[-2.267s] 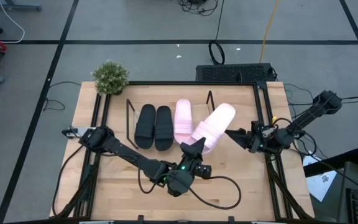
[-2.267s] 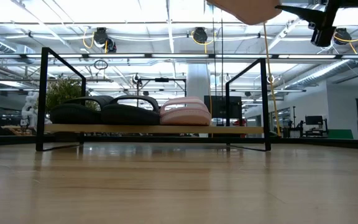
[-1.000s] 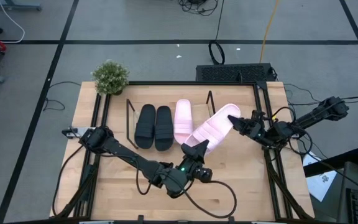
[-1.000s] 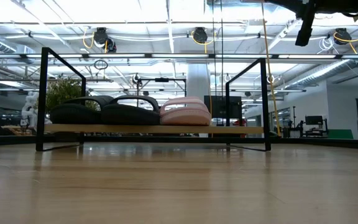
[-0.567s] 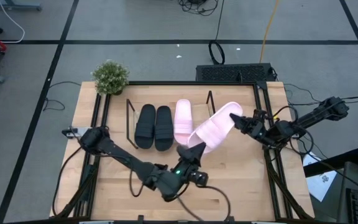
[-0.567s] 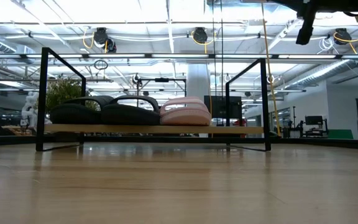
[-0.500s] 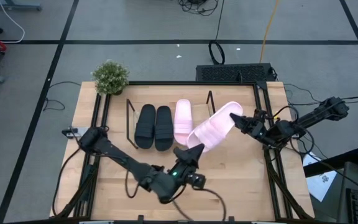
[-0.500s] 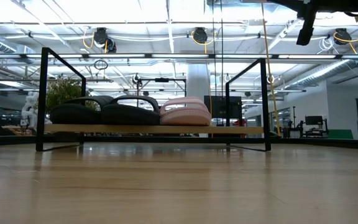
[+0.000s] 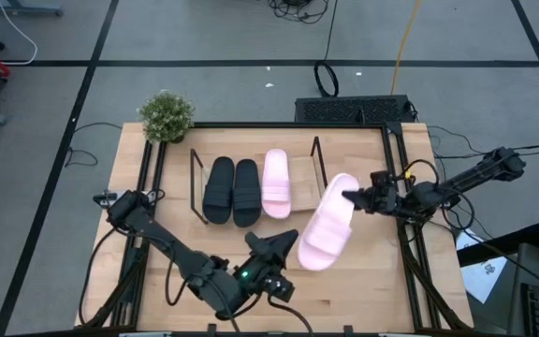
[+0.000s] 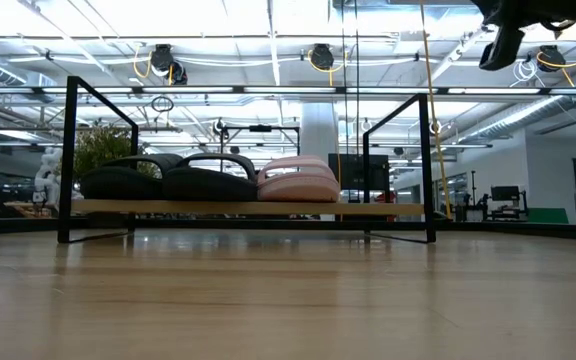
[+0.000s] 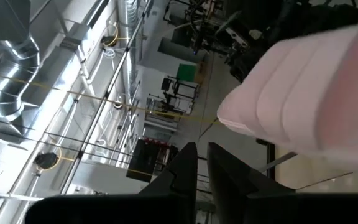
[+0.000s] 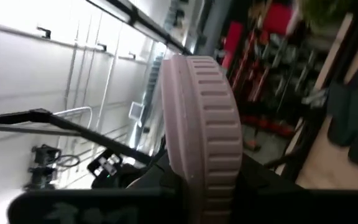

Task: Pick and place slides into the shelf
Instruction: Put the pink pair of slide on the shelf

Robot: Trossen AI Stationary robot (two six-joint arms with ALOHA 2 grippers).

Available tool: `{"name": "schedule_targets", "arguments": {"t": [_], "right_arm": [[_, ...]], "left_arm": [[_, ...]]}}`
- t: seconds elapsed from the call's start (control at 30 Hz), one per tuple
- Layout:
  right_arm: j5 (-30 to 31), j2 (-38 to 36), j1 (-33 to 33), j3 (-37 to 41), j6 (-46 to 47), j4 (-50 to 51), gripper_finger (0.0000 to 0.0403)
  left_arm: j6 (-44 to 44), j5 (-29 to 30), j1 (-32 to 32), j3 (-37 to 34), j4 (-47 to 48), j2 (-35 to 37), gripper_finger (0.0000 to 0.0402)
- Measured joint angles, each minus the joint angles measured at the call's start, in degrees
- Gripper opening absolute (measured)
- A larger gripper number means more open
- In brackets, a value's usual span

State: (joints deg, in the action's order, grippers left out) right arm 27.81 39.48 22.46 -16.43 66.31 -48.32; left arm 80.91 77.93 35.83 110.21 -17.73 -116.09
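The last pale pink slide [image 9: 327, 223] is pinched at one end by the right pincer [image 9: 353, 197], its long axis slanting away from the shelf's [image 9: 305, 192] empty slot; the left pincer [image 9: 284, 242], nearly pressed together, holds nothing near its other end.

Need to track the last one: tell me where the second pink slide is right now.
In the high view the second pink slide is off the shelf, just right of its right end, gripped at its far end by the right gripper, with the left gripper beside its near end.
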Motion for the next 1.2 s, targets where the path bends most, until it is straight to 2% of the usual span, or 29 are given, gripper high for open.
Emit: {"name": "schedule_targets", "arguments": {"t": [0.17,0.3,0.47,0.57,0.73,0.9,1.03,1.1,1.2], "right_arm": [[-2.96,-0.06,0.02,0.00,7.14,3.13,0.0054],[-4.24,-0.04,-0.63,0.00,11.51,5.58,0.0054],[-4.14,0.12,-2.29,-0.02,12.43,7.37,0.0054],[-3.97,0.20,-3.61,-0.04,11.34,6.55,0.0054],[-3.74,0.27,-6.07,-0.11,7.59,5.57,0.0054],[-3.62,0.25,-8.70,-0.11,2.73,2.73,0.0054],[-3.56,0.27,-10.51,-0.11,-1.66,1.45,0.0054],[-3.79,0.58,-11.12,-0.11,-2.99,1.47,0.0054],[-4.69,1.23,-11.69,-0.11,-4.29,1.46,0.0054]], "left_arm": [[0.54,-1.80,0.25,0.00,8.82,0.04,0.0044],[0.95,-4.03,0.25,-0.02,12.11,0.00,0.0044],[4.09,-7.63,0.20,-0.02,9.17,0.00,0.0044],[1.49,-7.65,0.20,-0.02,3.70,-0.02,0.0044],[-14.44,-3.08,0.16,-0.02,-13.66,-0.02,0.0044],[-23.84,4.60,2.05,0.46,-30.71,0.65,0.0044],[-41.14,10.97,4.43,4.15,-33.23,0.72,0.0044],[-51.16,11.39,5.33,4.76,-32.93,0.78,0.0044],[-64.77,8.89,6.19,4.76,-32.28,0.70,0.0044]]}}
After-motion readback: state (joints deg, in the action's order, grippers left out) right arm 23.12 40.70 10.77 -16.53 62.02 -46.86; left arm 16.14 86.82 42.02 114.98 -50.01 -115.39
